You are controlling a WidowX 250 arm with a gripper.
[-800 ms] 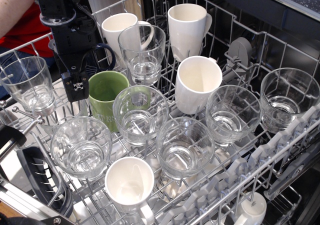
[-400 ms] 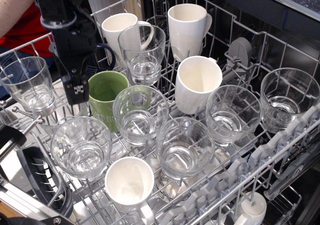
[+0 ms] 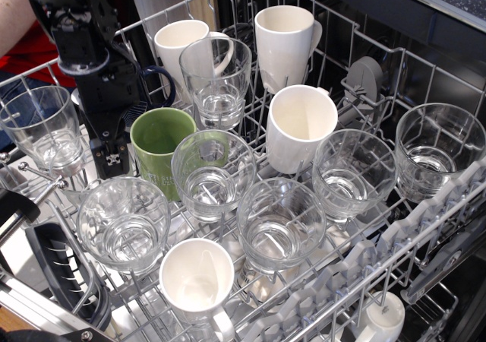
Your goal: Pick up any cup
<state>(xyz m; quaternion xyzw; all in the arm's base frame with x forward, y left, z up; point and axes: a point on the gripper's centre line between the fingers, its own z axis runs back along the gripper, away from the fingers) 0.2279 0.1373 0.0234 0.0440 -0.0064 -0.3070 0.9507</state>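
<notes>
In the rack, the gripper hangs just left of the mug, seemingly touching it. A cup stands in front of both, another cup left of the gripper.

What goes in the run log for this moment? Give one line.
phase: approach | gripper: low beside green mug, state unclear | glass tumblers: all in dishwasher rack, none grasped

A kitchen, by the look of it: a pulled-out dishwasher rack of white wire holds glass tumblers, white mugs and a green mug.
</notes>
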